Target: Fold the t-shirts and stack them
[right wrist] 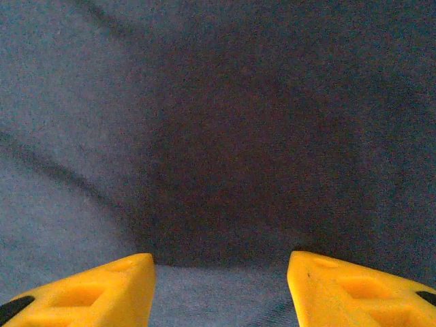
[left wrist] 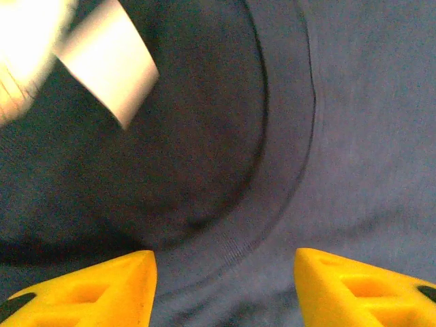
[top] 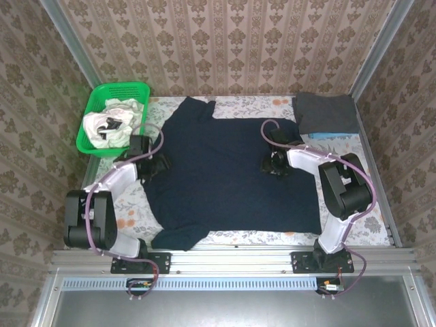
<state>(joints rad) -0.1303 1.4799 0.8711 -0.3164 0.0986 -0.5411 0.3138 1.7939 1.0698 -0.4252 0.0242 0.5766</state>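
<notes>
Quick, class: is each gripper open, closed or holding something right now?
Left gripper: open over the navy t-shirt, holding nothing.
Right gripper: open over the same shirt, holding nothing.

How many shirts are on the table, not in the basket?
3. A navy t-shirt spread flat in the middle, a folded dark grey t-shirt in the far right corner, and a light blue t-shirt peeking out under it. More may hide in that stack.

A robot lab booth dressed as a home: damask wallpaper panels (top: 225, 41) beyond and beside the jaws, framed in bare aluminium posts (top: 68, 37); floral tablecloth (top: 129, 214) beneath them; a metal rail (top: 231, 259) behind them carries the arm bases (top: 320, 261).
</notes>
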